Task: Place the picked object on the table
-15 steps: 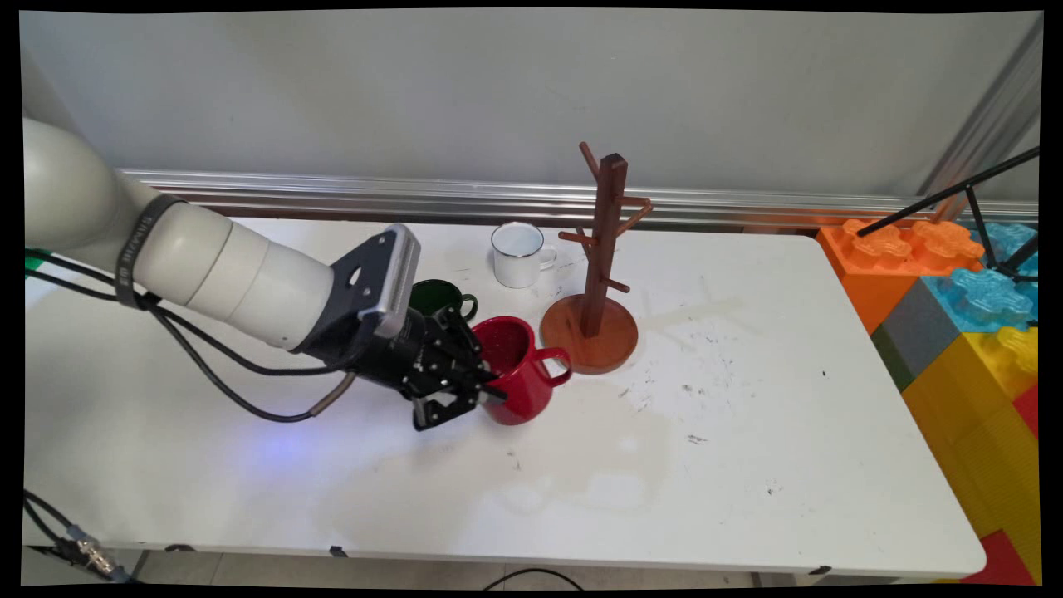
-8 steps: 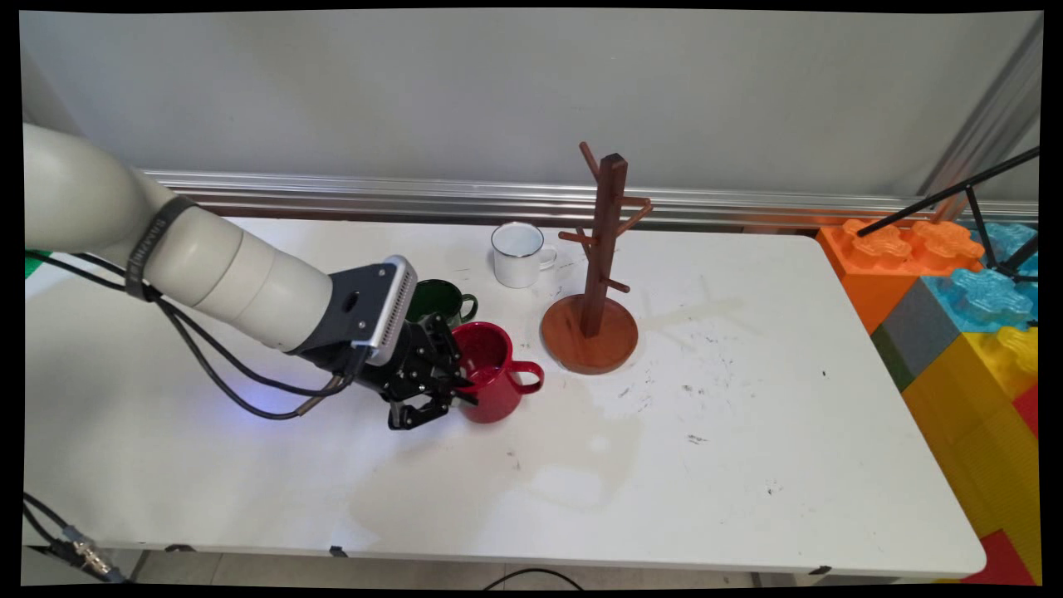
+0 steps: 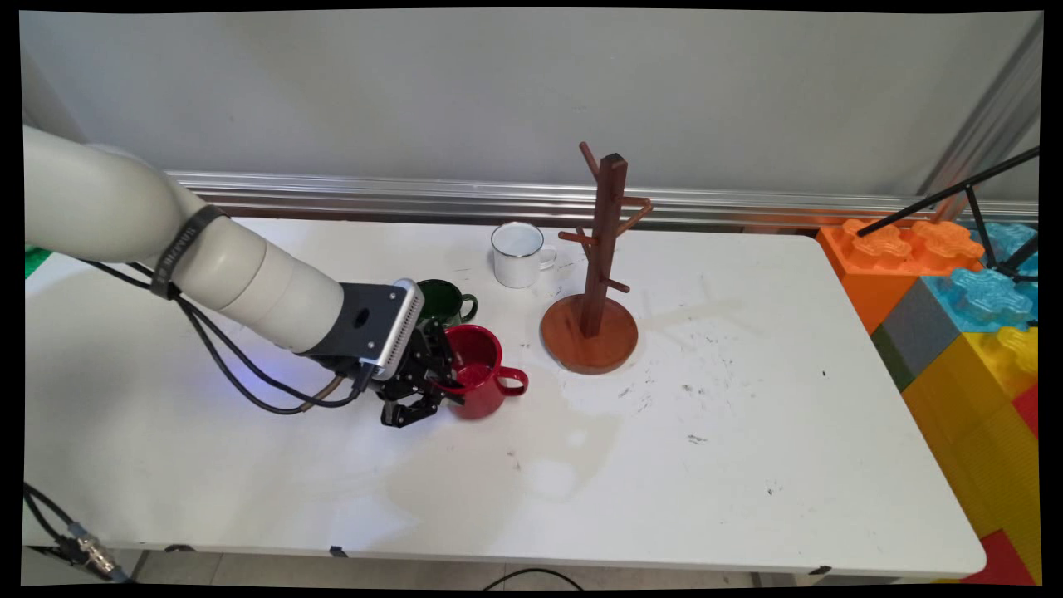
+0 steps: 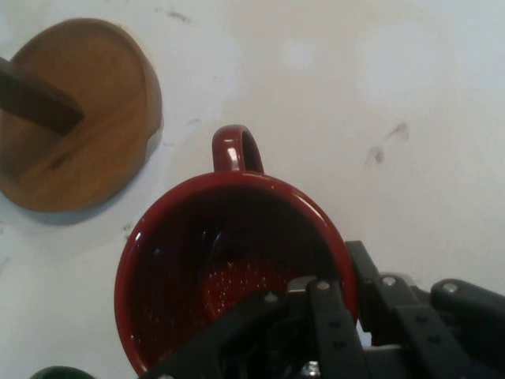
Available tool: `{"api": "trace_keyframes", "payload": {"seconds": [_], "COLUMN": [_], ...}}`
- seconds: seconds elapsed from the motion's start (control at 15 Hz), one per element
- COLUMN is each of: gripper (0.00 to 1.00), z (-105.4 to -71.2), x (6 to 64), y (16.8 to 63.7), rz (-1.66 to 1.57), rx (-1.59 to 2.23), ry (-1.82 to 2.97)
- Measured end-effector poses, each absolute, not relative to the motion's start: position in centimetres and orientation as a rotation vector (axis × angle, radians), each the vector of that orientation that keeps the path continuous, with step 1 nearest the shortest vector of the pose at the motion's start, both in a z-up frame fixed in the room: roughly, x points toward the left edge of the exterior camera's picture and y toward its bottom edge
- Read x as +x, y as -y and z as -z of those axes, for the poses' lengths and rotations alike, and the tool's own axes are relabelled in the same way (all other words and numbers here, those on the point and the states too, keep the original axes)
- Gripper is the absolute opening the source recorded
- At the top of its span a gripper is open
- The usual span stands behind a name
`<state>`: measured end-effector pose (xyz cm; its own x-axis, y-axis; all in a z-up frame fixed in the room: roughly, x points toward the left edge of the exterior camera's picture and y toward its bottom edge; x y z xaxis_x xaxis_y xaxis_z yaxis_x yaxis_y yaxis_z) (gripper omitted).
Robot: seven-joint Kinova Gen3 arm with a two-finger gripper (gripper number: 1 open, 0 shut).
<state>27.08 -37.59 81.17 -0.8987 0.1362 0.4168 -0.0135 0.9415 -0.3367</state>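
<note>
One black gripper was what we found at the red mug, with its fingers closed on the mug's wall on the side away from the handle. In the hand view one finger reached down inside the mug past the rim, while the other linkage lay outside the wall, so the wall sat pinched between them. We could not tell whether the mug's base was touching the bench or hanging just above it. The mug stood upright with its mouth open upward, and its handle pointed toward the right end of the bench.

Just behind the gripper, toward the far edge, we saw a dark green mug, close to the red one and partly hidden by the gripper's body. A wooden mug tree stood to the right of both, its round base near the red mug's handle but apart from it. A white enamel mug sat nearer the far edge, just left of the tree's post. Beyond the bench's right end we noted large coloured building blocks.
</note>
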Motion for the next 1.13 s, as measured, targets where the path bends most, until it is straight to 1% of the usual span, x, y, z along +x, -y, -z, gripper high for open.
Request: {"api": "trace_keyframes", "payload": {"seconds": [0.53,0.6,0.93,1.13], "gripper": [0.00,1.00,1.00,1.00], "z": [-80.8,-80.9,-81.5,-82.8], "x": [26.4,26.3,26.6,27.2], "y": [38.0,38.0,38.0,37.9], "rz": [-0.454,-0.450,-0.441,-0.434], "rx": [-0.122,-0.121,-0.118,-0.116], "ry": [2.659,2.658,2.648,2.624]}}
